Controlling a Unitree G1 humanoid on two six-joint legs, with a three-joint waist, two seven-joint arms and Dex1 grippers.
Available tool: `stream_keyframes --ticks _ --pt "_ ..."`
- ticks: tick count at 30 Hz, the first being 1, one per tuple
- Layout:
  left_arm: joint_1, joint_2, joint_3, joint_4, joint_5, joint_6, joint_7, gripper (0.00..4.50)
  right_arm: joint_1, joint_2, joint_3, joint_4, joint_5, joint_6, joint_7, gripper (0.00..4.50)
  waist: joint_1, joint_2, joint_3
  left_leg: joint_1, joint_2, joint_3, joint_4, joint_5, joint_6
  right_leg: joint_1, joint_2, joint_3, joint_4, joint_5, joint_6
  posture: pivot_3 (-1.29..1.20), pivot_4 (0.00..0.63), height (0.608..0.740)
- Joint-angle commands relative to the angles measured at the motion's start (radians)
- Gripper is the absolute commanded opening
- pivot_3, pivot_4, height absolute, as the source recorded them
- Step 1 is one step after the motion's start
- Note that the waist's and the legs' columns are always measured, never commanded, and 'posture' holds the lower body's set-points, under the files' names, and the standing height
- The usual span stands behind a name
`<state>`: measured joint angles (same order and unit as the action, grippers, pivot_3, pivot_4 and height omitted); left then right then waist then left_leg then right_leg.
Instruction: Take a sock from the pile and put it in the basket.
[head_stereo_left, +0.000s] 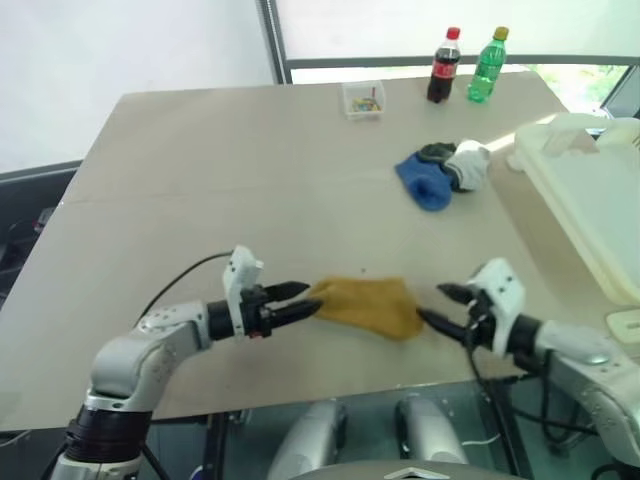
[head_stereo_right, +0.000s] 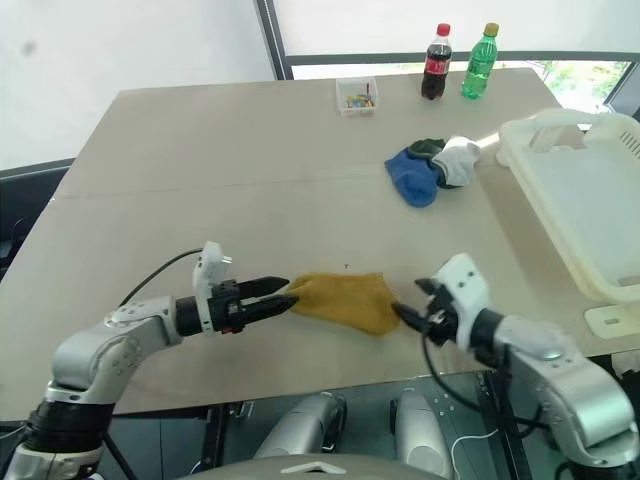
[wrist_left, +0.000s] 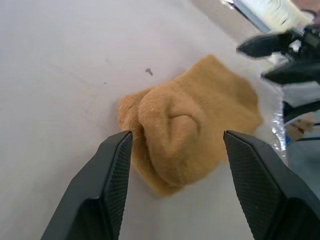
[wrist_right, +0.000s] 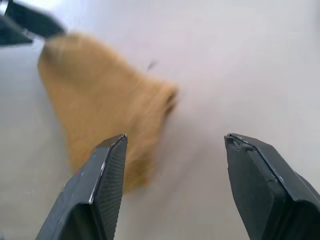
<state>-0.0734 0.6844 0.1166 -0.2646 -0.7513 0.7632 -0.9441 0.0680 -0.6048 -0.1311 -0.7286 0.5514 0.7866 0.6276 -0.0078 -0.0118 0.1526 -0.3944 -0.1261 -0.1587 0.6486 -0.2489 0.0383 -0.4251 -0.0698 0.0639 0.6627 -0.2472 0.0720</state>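
With both my left gripper (head_stereo_left: 303, 300) and right gripper (head_stereo_left: 440, 305) open around the mustard sock (head_stereo_left: 370, 305), I should pinch it deep before carrying it right to the basket (head_stereo_right: 585, 215).

Bare surface (head_stereo_left: 230, 170) across the near-left and middle: easy passage. Mustard sock (head_stereo_left: 372, 303) lies at the near edge. Sock pile (head_stereo_left: 442, 173) sits near the basket (head_stereo_left: 590, 200) on the right. Two bottles (head_stereo_left: 444, 66) and a clear box (head_stereo_left: 363, 99) line the far edge.

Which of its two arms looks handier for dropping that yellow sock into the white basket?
Probably the right. The mustard sock lies between both open grippers, but the right gripper is on the basket's side; the left gripper would reach across.
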Motion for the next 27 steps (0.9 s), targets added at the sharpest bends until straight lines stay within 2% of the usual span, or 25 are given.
stream_keyframes --ticks 1,4,5,6,10,13,19,23,27 --pt "-0.01 0.017 0.013 0.008 -0.005 -0.004 -0.027 3.3 0.006 -0.038 -0.002 -0.027 0.036 -0.076 0.096 2.05 0.0 0.0 0.0 0.0 0.0 0.0 0.0 0.0 0.0 0.0 0.0 0.0 0.0 0.0 0.0 0.0 0.15 0.74" --pt "-0.017 0.029 0.005 0.042 0.025 -0.02 -0.038 3.3 0.003 -0.066 0.073 0.02 -0.028 -0.166 0.152 0.53 -0.001 0.0 0.0 0.001 0.0 0.0 0.0 0.0 0.0 0.001 0.0 0.0 0.0 0.0 0.0 0.0 0.15 0.74" --pt "-0.016 0.033 0.007 0.05 0.024 -0.018 -0.044 3.3 -0.002 -0.069 0.105 0.042 -0.054 -0.193 0.161 0.15 -0.001 0.0 0.0 0.002 0.0 0.0 0.0 0.0 0.0 0.002 0.0 0.0 0.0 0.0 0.0 0.0 0.15 0.74" --pt "-0.016 0.04 0.008 0.06 0.03 -0.019 -0.049 3.3 -0.018 -0.062 0.155 0.089 -0.106 -0.243 0.163 0.04 -0.002 0.0 0.0 0.002 0.0 0.0 0.0 0.0 0.001 0.002 0.0 0.0 0.0 0.0 0.0 0.0 0.15 0.74" --pt "-0.043 0.045 -0.003 0.092 0.02 0.039 -0.032 3.3 -0.062 -0.045 0.29 0.257 -0.261 -0.376 0.161 0.04 -0.001 0.0 0.0 0.004 0.0 0.0 0.0 0.0 0.0 0.004 0.0 0.0 -0.001 0.0 0.0 0.0 0.15 0.74" --pt "-0.091 0.032 -0.078 0.125 0.052 0.103 -0.007 3.3 -0.076 -0.049 0.343 0.354 -0.342 -0.461 0.166 0.04 0.007 0.0 0.0 0.006 0.0 -0.001 0.0 0.001 -0.001 0.006 0.0 -0.001 -0.001 0.0 0.0 0.0 0.15 0.74" --pt "-0.164 0.012 -0.112 0.163 -0.021 0.256 -0.041 3.3 -0.086 -0.063 0.375 0.451 -0.409 -0.565 0.204 0.04 0.004 -0.002 -0.001 0.014 0.0 -0.001 -0.001 -0.002 0.003 0.014 0.0 -0.001 -0.001 0.0 0.0 0.0 0.15 0.74" --pt "-0.166 0.037 -0.164 0.16 0.022 0.217 -0.106 3.3 -0.094 -0.052 0.385 0.472 -0.422 -0.586 0.213 0.04 0.001 -0.001 -0.001 0.014 0.0 -0.001 -0.001 -0.002 0.002 0.014 0.0 -0.001 -0.001 0.0 0.0 0.0 0.15 0.74" --pt "-0.219 -0.003 -0.14 0.151 -0.058 0.286 -0.128 3.3 -0.103 -0.046 0.389 0.469 -0.428 -0.586 0.216 0.04 0.002 -0.002 -0.002 0.014 0.0 -0.001 -0.001 -0.002 0.002 0.014 0.0 -0.001 -0.001 0.0 0.0 0.0 0.15 0.74"
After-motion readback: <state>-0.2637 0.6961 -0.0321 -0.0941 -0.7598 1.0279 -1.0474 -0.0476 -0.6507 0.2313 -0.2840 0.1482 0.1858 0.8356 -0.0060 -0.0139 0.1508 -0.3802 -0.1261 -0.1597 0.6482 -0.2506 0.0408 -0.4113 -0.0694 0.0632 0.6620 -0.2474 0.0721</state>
